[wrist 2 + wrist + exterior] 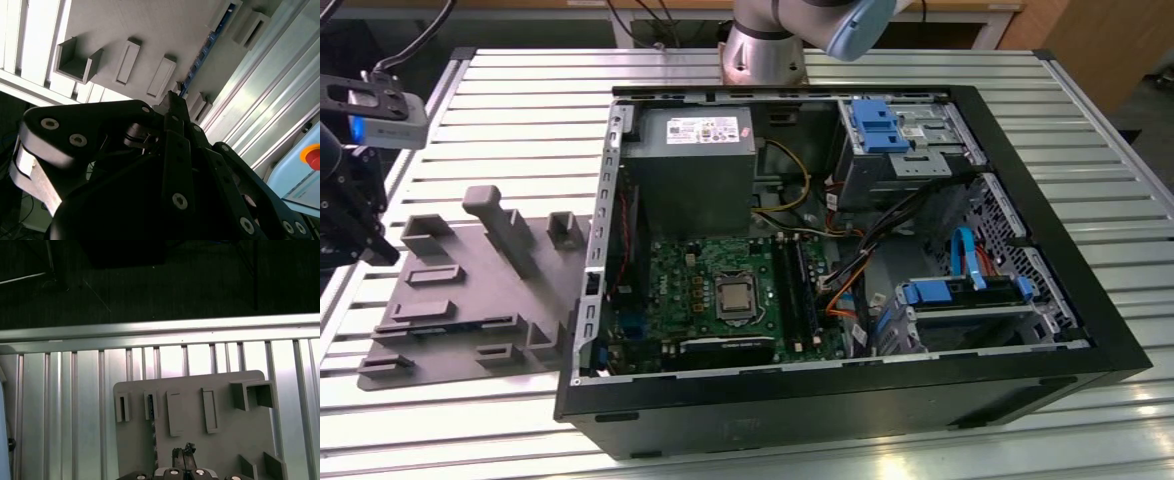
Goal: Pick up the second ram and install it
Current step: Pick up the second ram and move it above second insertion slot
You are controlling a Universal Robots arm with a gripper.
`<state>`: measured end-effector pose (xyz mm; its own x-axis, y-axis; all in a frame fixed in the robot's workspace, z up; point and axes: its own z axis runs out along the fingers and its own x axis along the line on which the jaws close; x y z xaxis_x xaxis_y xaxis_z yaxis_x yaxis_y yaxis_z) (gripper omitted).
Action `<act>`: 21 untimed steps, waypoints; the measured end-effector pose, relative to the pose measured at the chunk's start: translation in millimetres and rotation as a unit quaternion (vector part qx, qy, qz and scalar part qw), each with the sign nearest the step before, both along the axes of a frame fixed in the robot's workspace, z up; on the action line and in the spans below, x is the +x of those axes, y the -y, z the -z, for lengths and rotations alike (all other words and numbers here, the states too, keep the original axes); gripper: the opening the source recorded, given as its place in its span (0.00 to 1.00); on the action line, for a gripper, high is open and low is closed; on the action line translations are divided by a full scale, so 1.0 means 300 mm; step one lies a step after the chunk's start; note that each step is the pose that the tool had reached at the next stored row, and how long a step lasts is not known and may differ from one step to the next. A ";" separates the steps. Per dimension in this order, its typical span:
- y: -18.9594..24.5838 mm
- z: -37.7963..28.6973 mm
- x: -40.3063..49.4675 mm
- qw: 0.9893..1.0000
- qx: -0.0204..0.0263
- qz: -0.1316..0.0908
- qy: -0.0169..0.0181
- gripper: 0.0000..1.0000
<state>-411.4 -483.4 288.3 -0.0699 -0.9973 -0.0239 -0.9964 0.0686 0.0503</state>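
pincer (183,454) nearly closed, nothing held, hovering over the grey tray (225,450).
second ram (154,435) stands on edge in the tray between its raised blocks, several cm below my fingertips; not touching. looks like a thin dark strip, long and narrow, with blue flecks along it in the second wrist view. i judge it light, stiff, and fragile at chips and contacts. best hold: the two flat faces near mid-length on the upper edge.
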 end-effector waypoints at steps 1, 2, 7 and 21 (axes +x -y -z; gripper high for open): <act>0.000 0.001 0.000 1.000 0.000 0.000 0.000 0.11; 0.000 0.002 0.001 1.000 0.000 0.000 0.000 0.11; 0.001 0.007 0.003 1.000 0.000 0.000 0.000 0.11; 0.002 0.018 0.003 1.000 0.000 0.000 0.000 0.11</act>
<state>-410.4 -484.1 282.9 -0.0699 -0.9973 -0.0240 -0.9964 0.0686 0.0502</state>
